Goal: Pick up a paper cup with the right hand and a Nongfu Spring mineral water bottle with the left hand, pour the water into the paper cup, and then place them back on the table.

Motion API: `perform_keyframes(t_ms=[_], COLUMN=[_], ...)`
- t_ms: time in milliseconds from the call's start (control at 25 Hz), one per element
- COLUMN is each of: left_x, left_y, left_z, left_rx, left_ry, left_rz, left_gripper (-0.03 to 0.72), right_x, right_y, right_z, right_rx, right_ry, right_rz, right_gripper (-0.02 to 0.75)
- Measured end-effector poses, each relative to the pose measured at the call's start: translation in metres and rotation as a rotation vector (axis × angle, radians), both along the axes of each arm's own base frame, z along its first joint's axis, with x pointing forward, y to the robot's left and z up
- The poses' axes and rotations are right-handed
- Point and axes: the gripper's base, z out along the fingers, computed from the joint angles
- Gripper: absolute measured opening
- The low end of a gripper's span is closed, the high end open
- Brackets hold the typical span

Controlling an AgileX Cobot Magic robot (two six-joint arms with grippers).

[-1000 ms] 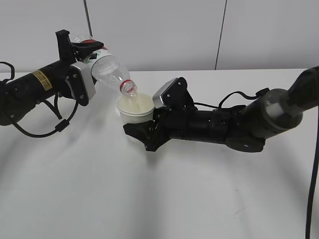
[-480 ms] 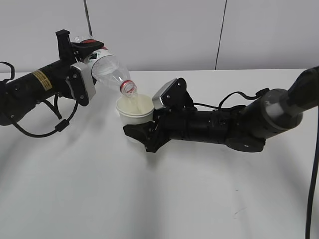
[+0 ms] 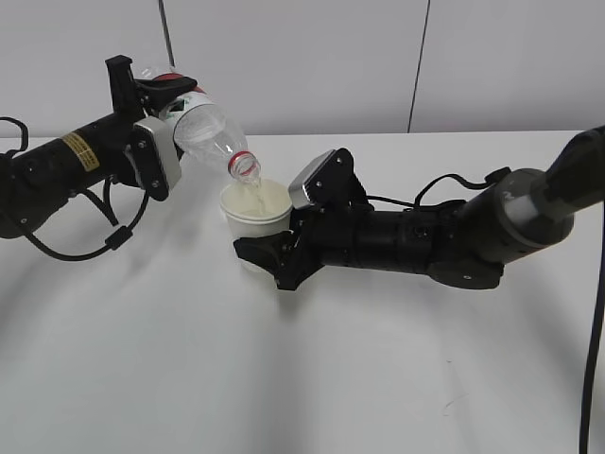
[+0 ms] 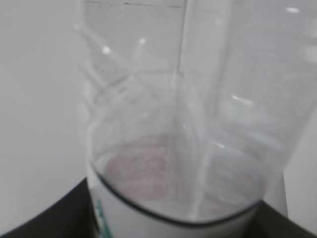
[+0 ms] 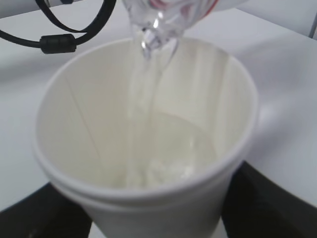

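On the white tabletop [image 3: 284,378], frame centre, the right pincer [image 3: 269,248] grasps the paper cup [image 3: 255,210]. From upper left, the left pincer [image 3: 161,118] clasps the tilted Nongfu Spring mineral water bottle [image 3: 210,137], water [image 5: 148,99] streaming into the cup.

The bottle [image 3: 210,132] tilts from the left over the cup [image 3: 254,210], water [image 5: 143,109] falling in.
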Motion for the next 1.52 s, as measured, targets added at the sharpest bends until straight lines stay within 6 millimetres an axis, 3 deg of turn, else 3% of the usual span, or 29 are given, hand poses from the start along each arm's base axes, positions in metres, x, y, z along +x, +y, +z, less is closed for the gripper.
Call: perform_keyframes(t_ms=[680,920,1320,1520], left_x=[0.000,0.000,0.000,0.001], left_y=[0.000,0.000,0.000,0.001], left_z=[0.001,0.001,0.001,-0.002], left_rx=[-0.006,-0.097,-0.496,-0.774], left_ry=[-0.005,0.077,0.436,0.721], left_rz=[-0.002,-0.010,-0.042,-0.032], left_gripper=[0.372,0.372,0.372,0.372], right_x=[0.000,0.000,0.010,0.023], right_y=[0.000,0.000,-0.007,-0.027], right_z=[0.000,0.000,0.004,0.007], right_rx=[-0.003,0.000,0.053,0.082], right_ry=[0.000,0.001,-0.008,-0.022], right_rz=[0.001,-0.003,-0.131,-0.263], right_gripper=[0.508,0.508,0.508,0.508])
